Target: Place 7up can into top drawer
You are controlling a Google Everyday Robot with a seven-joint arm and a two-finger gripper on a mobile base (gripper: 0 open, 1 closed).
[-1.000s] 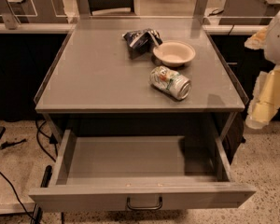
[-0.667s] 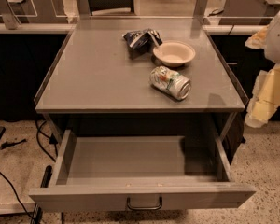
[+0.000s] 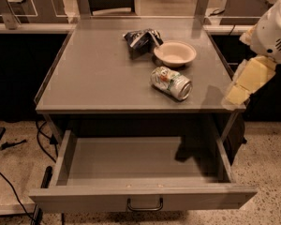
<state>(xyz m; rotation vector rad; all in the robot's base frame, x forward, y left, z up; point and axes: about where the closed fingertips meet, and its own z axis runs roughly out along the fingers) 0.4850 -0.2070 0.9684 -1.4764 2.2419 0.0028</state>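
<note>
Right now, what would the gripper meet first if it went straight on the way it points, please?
The gripper hangs by the table at its right front corner, pointing down-left. It would probably meet that corner's edge first, otherwise the right wall of the top drawer; depth is unclear.

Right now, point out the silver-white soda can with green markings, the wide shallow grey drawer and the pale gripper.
7up can point(image 3: 171, 82): camera view, middle of its side.
top drawer point(image 3: 131, 161): camera view, bare floor inside.
gripper point(image 3: 238, 92): camera view, tip end, by the table's point(image 3: 93, 74) right front corner.
</note>
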